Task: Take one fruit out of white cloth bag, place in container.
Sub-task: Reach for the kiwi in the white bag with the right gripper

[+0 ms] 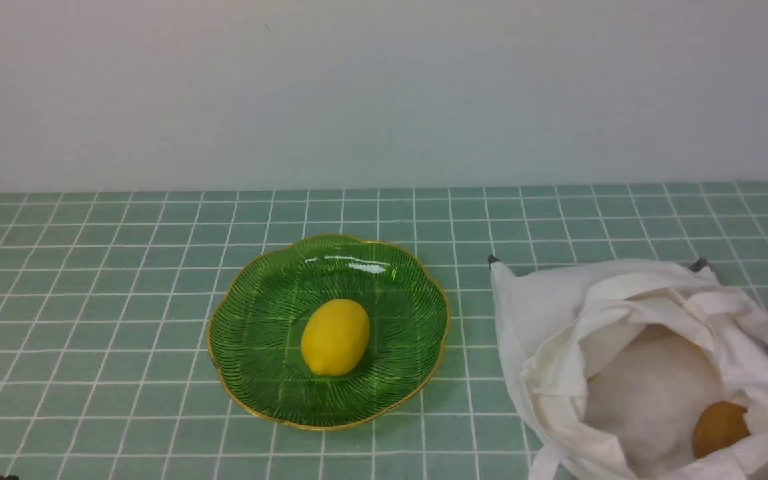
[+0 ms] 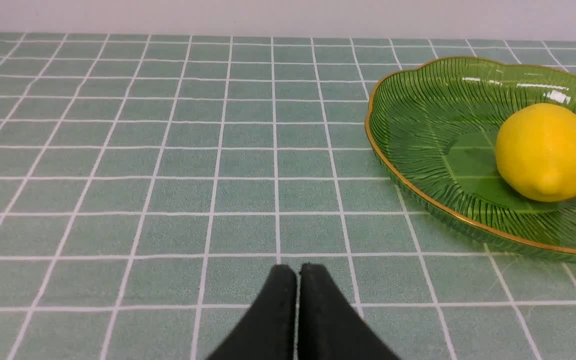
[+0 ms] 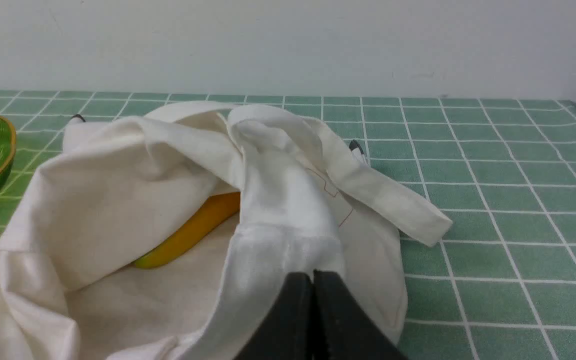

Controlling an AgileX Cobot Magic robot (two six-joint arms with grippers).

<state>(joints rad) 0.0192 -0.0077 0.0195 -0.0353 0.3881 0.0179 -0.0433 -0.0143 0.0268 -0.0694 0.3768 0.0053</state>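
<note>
R gripper [image 3: 313,280]: jaws pressed together, nothing between them. Sits at the near edge of the bag [image 3: 118,170], just by its rim cloth; contact w/ cloth cannot be told.
L gripper [image 2: 298,272]: jaws pressed together, empty. Well above bare bench [image 2: 118,165], near the plate [image 2: 418,165] but apart from it.
Bag: on robot's right side of bench, slumped, mouth open toward the robot. A strap [image 3: 383,200] and folds lie across part of the opening.
Kiwi [image 1: 719,428]: inside bag, low at the near right of the mouth, against the cloth wall. Seen in front view only; not visible from R wrist.
Other bag contents: long orange-yellow fruit [image 3: 193,230], part-covered by a fold, deeper in.
Plate: centre of bench, well left of bag, not touching it. Lemon [image 1: 335,337] sits mid-plate; room left around it.
Step in hand (judged): pre-reach. Kiwi not yet out, no grip made.
Next move calls for: R gripper to spread, enter the mouth clear of strap and folds, come down over the kiwi, close on fruit only, no cloth.
Risk (judged): cloth caught w/ fruit would drag the bag. Placing too near the lemon may nudge it.
</note>
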